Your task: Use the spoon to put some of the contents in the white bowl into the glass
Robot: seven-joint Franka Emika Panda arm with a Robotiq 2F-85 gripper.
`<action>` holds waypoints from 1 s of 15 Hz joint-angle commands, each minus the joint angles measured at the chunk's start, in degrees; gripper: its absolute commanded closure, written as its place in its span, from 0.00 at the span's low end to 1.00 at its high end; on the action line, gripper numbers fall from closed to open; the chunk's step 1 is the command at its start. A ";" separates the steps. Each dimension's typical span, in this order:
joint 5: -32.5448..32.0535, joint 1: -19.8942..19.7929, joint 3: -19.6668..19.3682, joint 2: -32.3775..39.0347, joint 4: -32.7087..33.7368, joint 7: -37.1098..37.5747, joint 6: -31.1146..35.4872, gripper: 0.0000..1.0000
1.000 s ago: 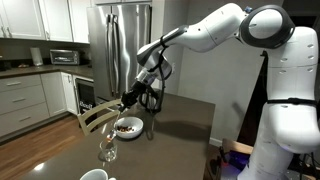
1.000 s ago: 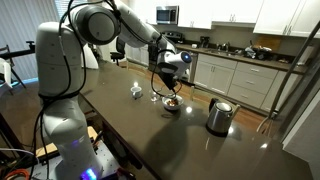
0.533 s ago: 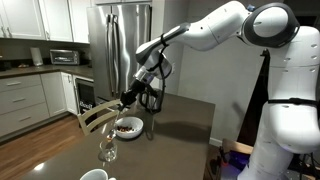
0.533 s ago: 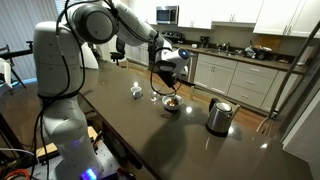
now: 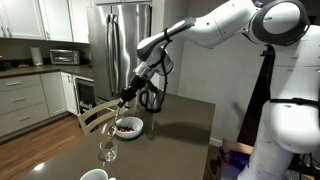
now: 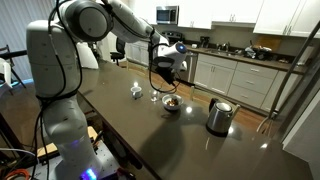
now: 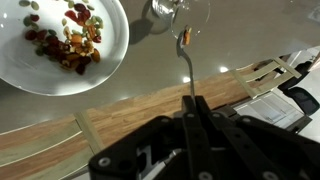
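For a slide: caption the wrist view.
Shut gripper holds thin silvery spoon near clear glass, beside round white bowl of brownish bits.

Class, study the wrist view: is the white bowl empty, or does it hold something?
Not empty. The white bowl holds a small heap of dark red and brownish bits, which covers only part of its inside.

From where I stand, no lettering, brand, number or sign can be read on the steel fridge [image 5: 118, 45], the microwave [image 5: 64, 57], the kettle [image 6: 218, 117] or the robot's white arm [image 5: 215, 28], all too small or blurred.
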 commanded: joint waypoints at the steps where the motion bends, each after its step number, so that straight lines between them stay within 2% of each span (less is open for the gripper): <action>1: -1.98 0.68 0.47 -3.12 -2.88 2.21 2.20 0.95; 15: -6.10 2.49 1.58 -3.78 -5.42 3.84 6.74 0.95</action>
